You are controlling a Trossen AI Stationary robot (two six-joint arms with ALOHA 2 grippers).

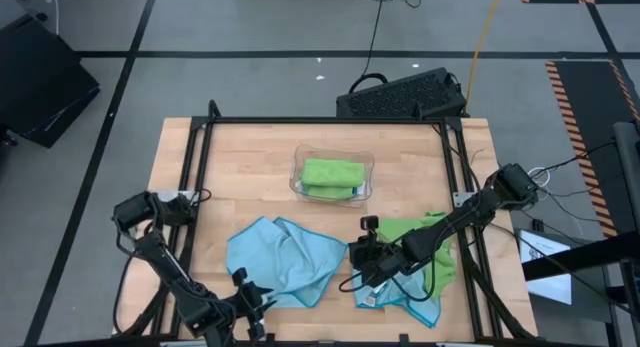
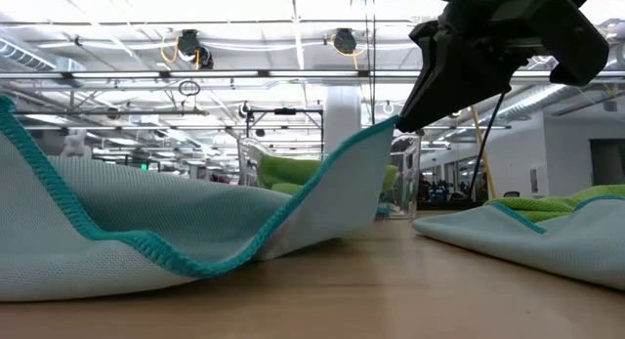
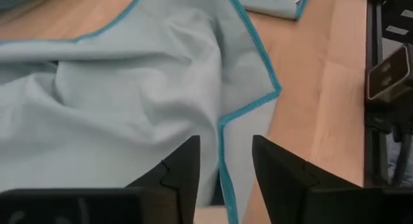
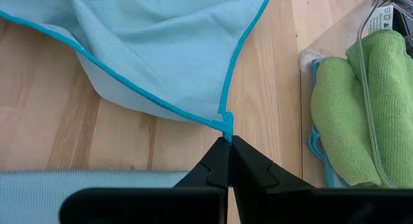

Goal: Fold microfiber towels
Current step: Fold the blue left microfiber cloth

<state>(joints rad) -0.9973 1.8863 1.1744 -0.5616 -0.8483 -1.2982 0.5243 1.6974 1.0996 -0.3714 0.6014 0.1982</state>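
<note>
The light blue microfiber towel [image 1: 283,260] lies rumpled on the wooden table [image 1: 250,152], near its front edge. The right gripper [image 4: 227,141] has its fingers pinched shut on one corner of this towel, lifting that corner off the table. The left gripper [image 3: 224,161] sits at the towel's front edge, fingers parted a little, straddling the teal hem without gripping it. A folded lime green towel [image 1: 332,175] rests in the clear plastic tray [image 1: 298,182]. Another green towel [image 1: 432,249] lies on a second blue towel [image 1: 405,305] under the right arm.
</note>
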